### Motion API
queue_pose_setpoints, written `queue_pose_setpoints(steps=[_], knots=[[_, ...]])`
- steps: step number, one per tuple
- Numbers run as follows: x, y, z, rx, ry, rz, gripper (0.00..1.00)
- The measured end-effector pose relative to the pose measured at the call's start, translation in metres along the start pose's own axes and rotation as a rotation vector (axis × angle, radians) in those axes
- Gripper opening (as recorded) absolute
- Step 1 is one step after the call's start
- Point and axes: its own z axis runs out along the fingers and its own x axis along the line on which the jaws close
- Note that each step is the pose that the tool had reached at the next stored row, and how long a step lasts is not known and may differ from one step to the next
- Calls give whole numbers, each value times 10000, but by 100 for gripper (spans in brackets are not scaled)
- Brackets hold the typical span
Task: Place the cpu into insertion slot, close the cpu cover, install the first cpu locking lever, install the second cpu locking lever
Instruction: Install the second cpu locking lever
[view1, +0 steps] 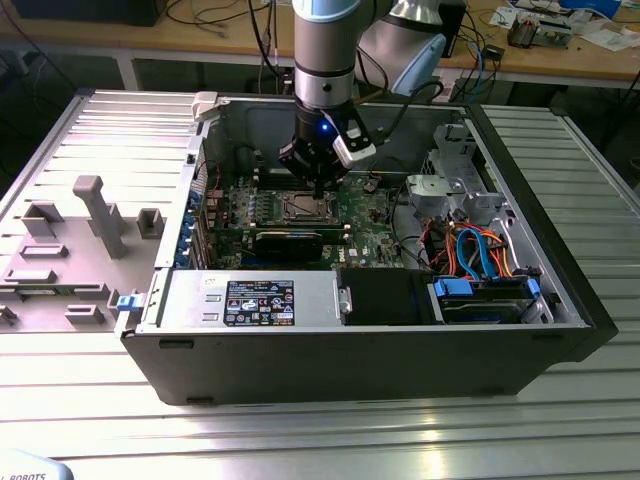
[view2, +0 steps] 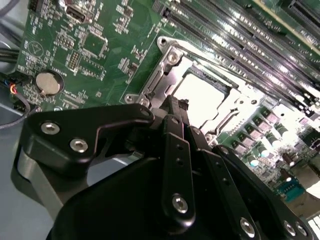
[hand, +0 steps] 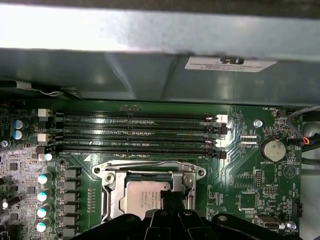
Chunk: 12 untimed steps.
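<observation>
Your cpu sat in the insertion slot, the cpu cover down; pincer was pressed together at its edge; lever state unclear.

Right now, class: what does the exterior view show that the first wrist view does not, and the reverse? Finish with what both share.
Exterior view alone: the whole open computer case on a ribbed metal table, the arm, orange and blue cables, and a grey fixture tray.

First wrist view alone: a round coin battery and a white label on the case wall.

Both: the green motherboard, the cpu lying in the insertion slot, the gripper above it.
</observation>
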Motion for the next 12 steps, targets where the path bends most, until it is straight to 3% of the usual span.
queue_pose_setpoints(steps=[12], knots=[[0,-20,-1,0,1,-3,11]])
